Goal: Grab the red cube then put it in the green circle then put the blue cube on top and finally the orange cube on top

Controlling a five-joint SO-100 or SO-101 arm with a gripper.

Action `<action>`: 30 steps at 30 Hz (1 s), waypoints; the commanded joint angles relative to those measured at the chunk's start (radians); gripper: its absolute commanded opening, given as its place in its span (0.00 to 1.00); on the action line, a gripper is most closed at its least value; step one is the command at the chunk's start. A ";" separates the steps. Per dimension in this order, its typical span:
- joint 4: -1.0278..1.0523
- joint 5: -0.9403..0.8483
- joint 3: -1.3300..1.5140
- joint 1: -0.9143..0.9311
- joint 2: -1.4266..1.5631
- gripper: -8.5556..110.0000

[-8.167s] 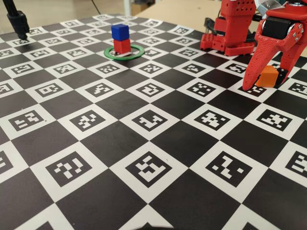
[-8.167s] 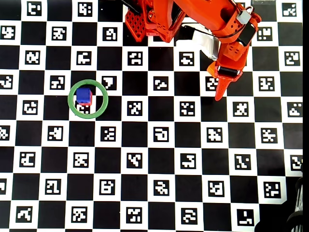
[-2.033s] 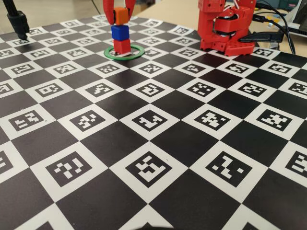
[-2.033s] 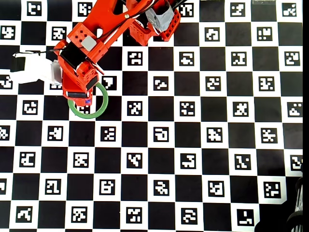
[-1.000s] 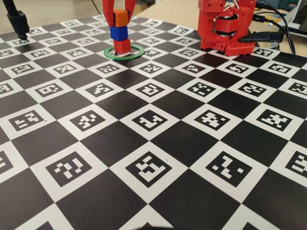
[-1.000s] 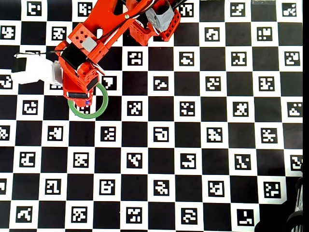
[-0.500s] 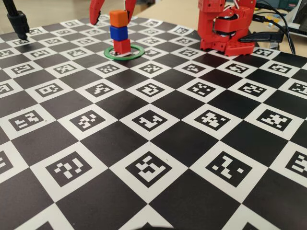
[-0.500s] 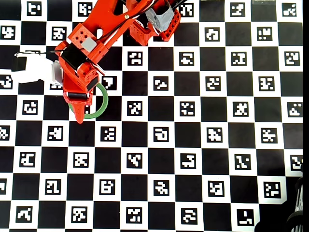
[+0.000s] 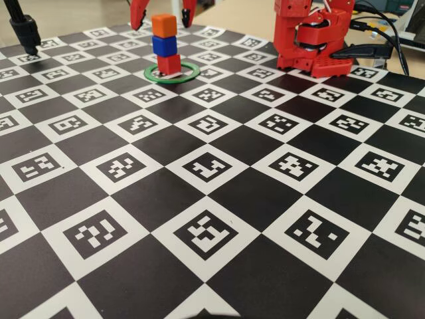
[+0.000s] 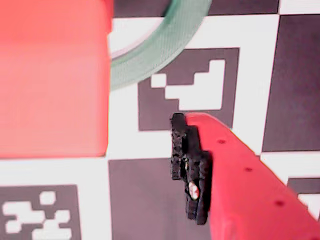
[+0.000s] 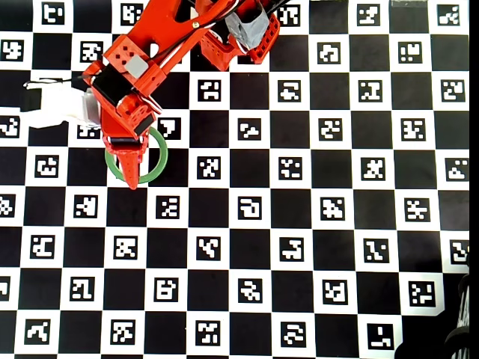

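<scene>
Gripper spread wide, one red fingertip either side of the stack, touching nothing. Fixed view, left to right: a black stand at the far corner, then the green circle with the red cube inside it, blue cube on that, orange cube on top, then the arm's red base. All of it sits on a black-and-white checkered mat of printed markers; a wooden table runs behind. From overhead the arm hides the stack; the wrist view's big blurred orange-red block is probably the top cube.
</scene>
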 commanded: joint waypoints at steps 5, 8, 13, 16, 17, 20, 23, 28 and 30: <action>0.232 0.020 -0.331 -0.009 0.140 0.55; 0.250 0.064 -0.334 -0.037 0.201 0.54; 0.250 0.249 -0.313 -0.117 0.230 0.47; 0.249 0.376 -0.261 -0.202 0.247 0.42; 0.242 0.422 -0.244 -0.238 0.253 0.40; 0.204 0.581 -0.190 -0.360 0.287 0.32; 0.150 0.707 -0.126 -0.472 0.313 0.24; 0.025 0.756 0.005 -0.598 0.357 0.16; -0.025 0.770 0.061 -0.630 0.380 0.12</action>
